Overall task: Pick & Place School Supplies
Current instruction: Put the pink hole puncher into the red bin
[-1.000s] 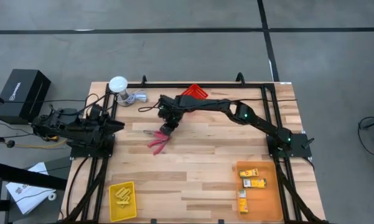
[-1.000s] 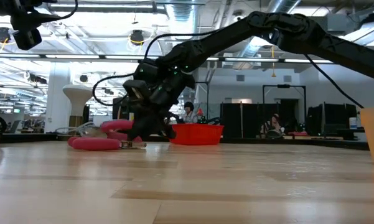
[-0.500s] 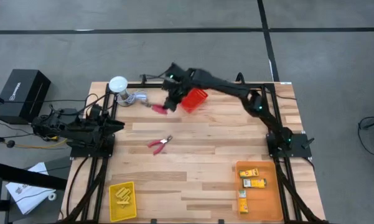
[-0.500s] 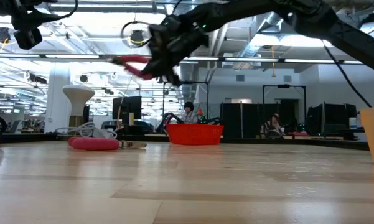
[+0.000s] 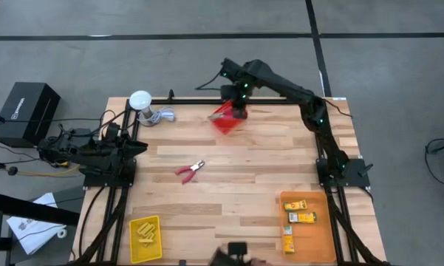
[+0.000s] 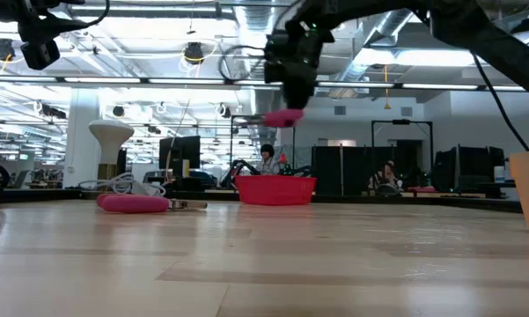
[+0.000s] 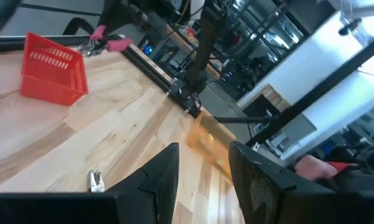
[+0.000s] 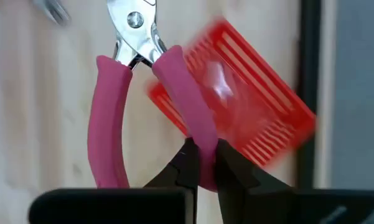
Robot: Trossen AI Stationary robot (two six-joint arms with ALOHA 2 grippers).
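The pink-handled tool (image 8: 143, 93) hung in the air over the red bin (image 5: 227, 120), one handle pinched by the right gripper (image 8: 202, 163). A second pink-handled tool (image 5: 190, 171) lay mid-table. The left gripper (image 7: 202, 168) waited at the table's left edge, fingers spread.

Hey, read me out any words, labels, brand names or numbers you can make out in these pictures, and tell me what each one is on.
Black box on the floor left of the table: white lettering, too small to read.
Small yellow-orange boxes in the orange bin: green marks, too small to read.
Nothing else carries readable text.
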